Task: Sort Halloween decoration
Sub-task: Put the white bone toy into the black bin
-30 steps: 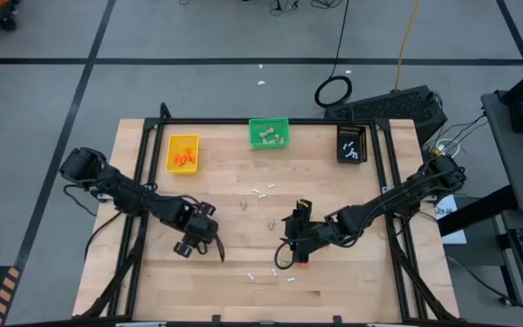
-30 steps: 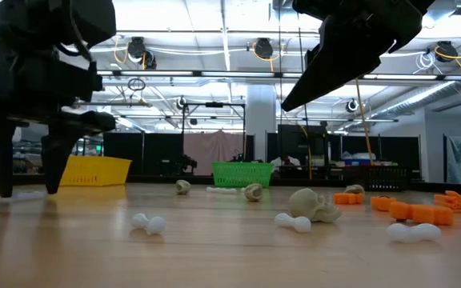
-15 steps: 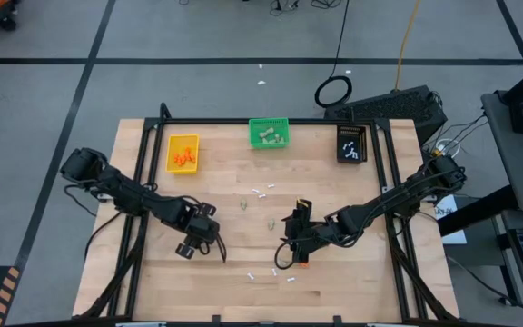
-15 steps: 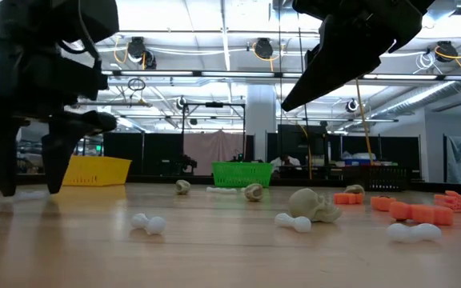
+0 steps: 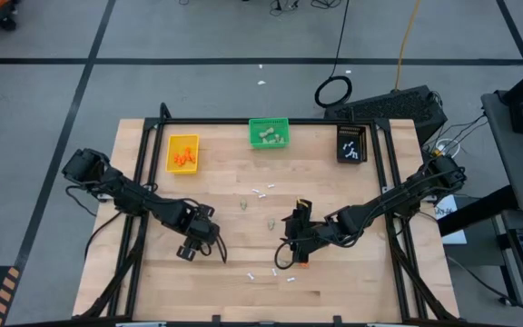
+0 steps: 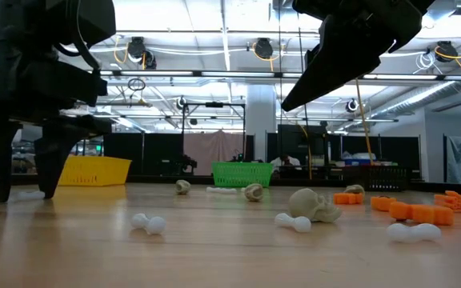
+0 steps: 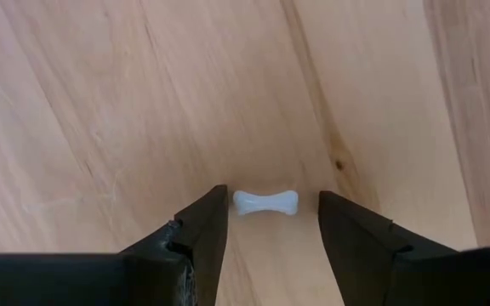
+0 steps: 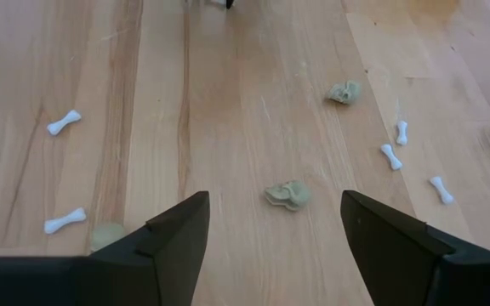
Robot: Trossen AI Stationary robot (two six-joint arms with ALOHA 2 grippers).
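Bone (image 7: 264,202), small, white, knob-ended, lies between open left hand (image 7: 270,223) fingers, ungripped.

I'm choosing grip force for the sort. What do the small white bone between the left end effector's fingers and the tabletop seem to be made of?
White bone: probably moulded plastic, going by its smooth, even white surface and rounded ends; semi-matte finish. It lies on the table, with the fingers on either side, not touching it.
Tabletop: wood, likely butcher-block, with visible grain, plank seams and a small knot; light sealed finish.

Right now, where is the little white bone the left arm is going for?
In the left wrist view, the white bone lies flat on the bare wooden table, between the open fingers of the left end effector, touching neither.
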